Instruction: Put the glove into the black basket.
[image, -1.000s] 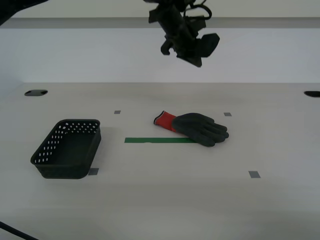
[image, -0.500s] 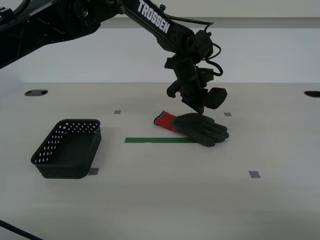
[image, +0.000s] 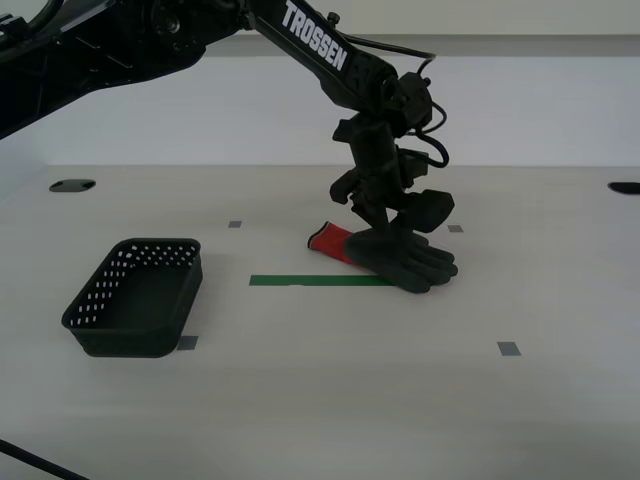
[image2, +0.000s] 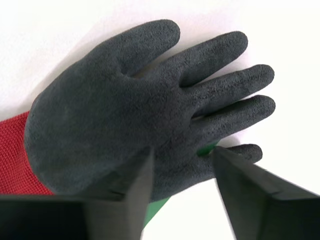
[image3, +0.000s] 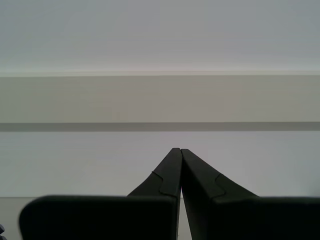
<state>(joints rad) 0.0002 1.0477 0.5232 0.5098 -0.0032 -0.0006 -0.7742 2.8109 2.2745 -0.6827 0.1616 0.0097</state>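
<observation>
The glove (image: 405, 257) lies flat on the table at centre, dark coated palm and fingers toward the exterior view's right, red cuff toward its left. In the second wrist view the glove (image2: 130, 100) fills the frame. My second gripper (image: 386, 226) is open and sits just above the glove's palm, jaws apart over it (image2: 182, 155). I cannot tell if the fingertips touch it. The black basket (image: 96, 291) stands empty on the exterior view's left. My first gripper (image3: 180, 150) is shut, empty, and faces a plain wall.
A green tape strip (image: 310, 281) lies on the table beside the glove, partly under it. Small grey tape squares (image: 509, 349) mark the table. Dark holes (image: 72, 185) sit at the table's far corners.
My second gripper has come down from high above the table to just over the glove's palm. The glove and basket have not moved.
</observation>
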